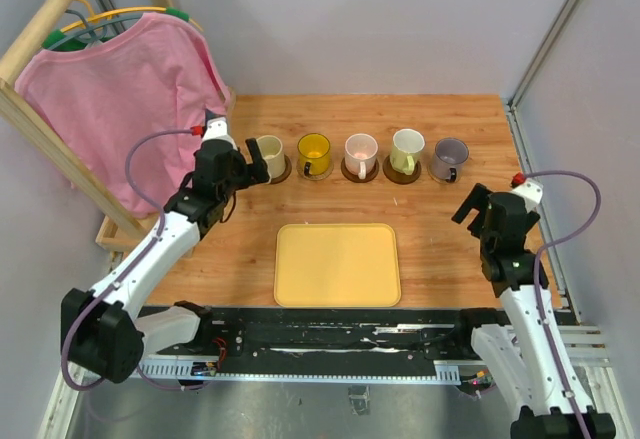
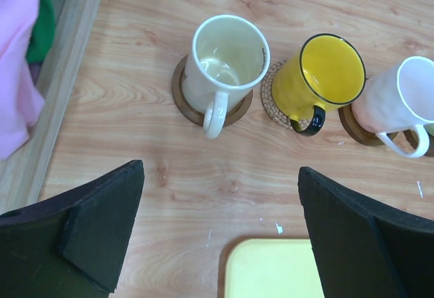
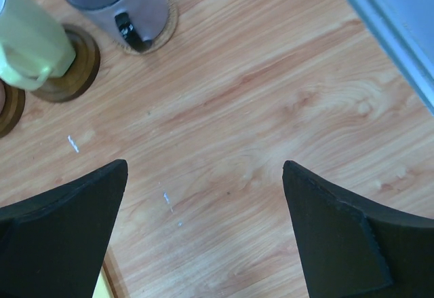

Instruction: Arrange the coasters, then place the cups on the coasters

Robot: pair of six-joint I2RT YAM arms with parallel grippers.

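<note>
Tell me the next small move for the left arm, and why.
Probably draw the left gripper straight back toward its base, jaws open. The cream cup stands upright on its coaster, clear of both fingers. The other four cups each sit on coasters too, so nothing looks left to place.

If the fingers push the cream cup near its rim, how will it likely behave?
The cream cup looks tall for its base, so a high push may tip it. It stands on a thin coaster, so a low push might slide it off or drag the coaster along. Its glossy wall is probably slippery.
</note>
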